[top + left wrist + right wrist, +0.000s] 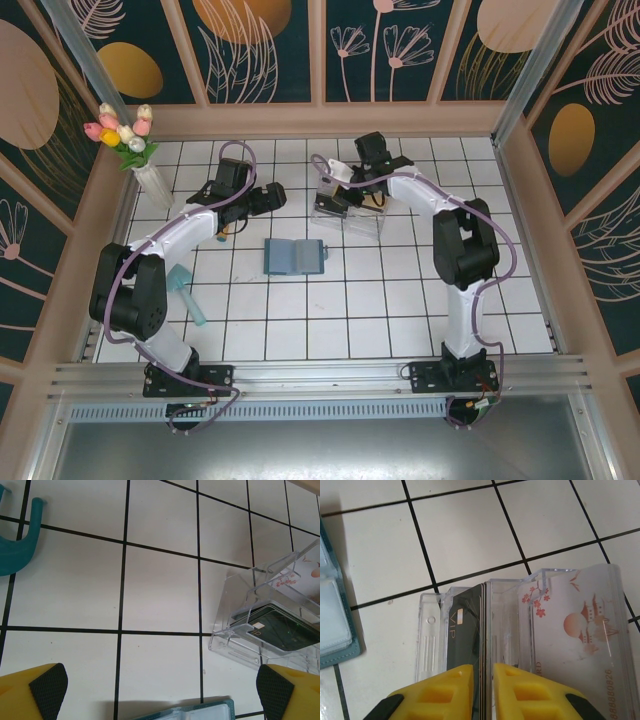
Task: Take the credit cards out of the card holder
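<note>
Both cropped: left gripper (162, 692) wide; right gripper (483, 680) narrow astride cards (462, 635), grip unclear.

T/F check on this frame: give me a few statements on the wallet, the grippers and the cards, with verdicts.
1. The dark-teal bifold wallet lies open on the white tiled table. True.
2. The left gripper is shut. False: its jaws stand wide open, with nothing between them.
3. The right gripper straddles the edges of the dark credit cards in the clear plastic box. True.
4. The white card printed with a red pagoda sits in the wallet. False: that card stands in the clear box.
</note>
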